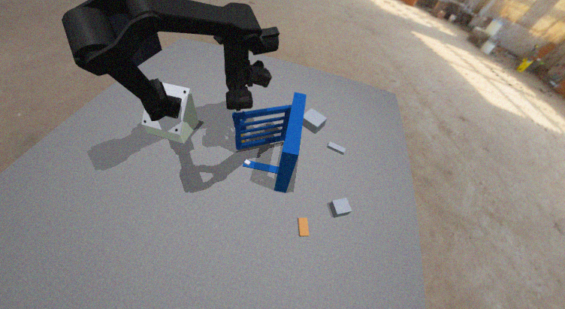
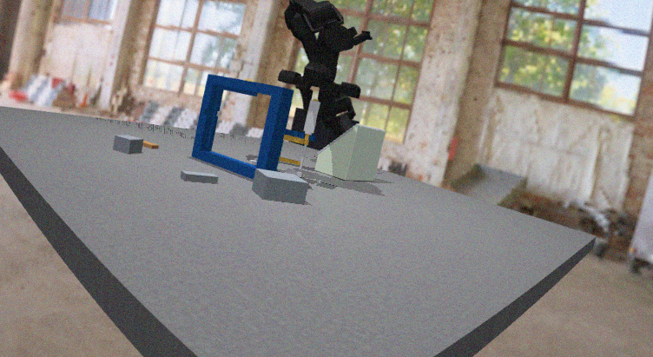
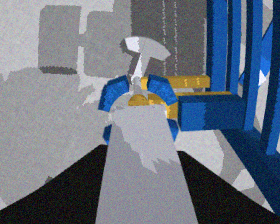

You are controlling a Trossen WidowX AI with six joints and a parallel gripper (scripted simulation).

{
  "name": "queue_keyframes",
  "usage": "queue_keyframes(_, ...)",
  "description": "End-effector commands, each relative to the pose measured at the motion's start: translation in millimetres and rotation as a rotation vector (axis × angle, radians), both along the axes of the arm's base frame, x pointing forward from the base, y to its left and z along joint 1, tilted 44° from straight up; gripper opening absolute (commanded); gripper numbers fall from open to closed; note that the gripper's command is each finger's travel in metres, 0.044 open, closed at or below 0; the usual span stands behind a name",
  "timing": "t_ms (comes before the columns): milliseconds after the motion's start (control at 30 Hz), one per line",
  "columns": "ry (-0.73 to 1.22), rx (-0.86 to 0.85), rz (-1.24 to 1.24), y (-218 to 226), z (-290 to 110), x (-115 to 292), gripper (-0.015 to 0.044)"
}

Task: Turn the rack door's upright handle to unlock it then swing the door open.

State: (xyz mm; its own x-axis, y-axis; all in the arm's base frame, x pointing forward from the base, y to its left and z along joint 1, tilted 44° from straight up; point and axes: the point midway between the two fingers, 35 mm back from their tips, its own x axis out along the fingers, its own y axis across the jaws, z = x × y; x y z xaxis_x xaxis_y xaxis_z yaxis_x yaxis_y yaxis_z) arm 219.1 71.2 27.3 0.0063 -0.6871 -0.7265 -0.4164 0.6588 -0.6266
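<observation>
The blue frame (image 1: 291, 136) (image 2: 273, 126) stands upright. Its slatted blue door (image 1: 261, 128) (image 3: 216, 45) stands swung out on the arm side, roughly square to the frame; the exact angle is hard to tell. The pale grey upright handle (image 2: 312, 116) (image 3: 143, 175) is at the door's free edge, in blue clips, with a white T-shaped piece (image 3: 153, 48) below. My gripper (image 1: 239, 107) (image 3: 140, 157) is shut on the handle from above. Black fingers flank it in the wrist view. How far the handle is turned is unclear.
A grey block (image 1: 315, 119) (image 2: 280, 186), a thin grey bar (image 1: 336, 147) (image 2: 199, 176), a smaller grey block (image 1: 340, 207) (image 2: 127, 144) and an orange piece (image 1: 303, 226) lie on the side of the frame away from the arm. A pale wedge box (image 1: 189, 113) (image 2: 361, 153) stands near the arm. A blue strip (image 1: 263, 166) juts from the frame's foot.
</observation>
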Motion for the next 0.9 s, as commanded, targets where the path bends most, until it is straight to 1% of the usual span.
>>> queue_keyframes(0,-0.054,0.001,-0.055,4.7,-5.2,-0.2,0.0016)
queue_keyframes(867,-0.348,0.008,-0.367,51.7,-48.8,1.8,0.0016)
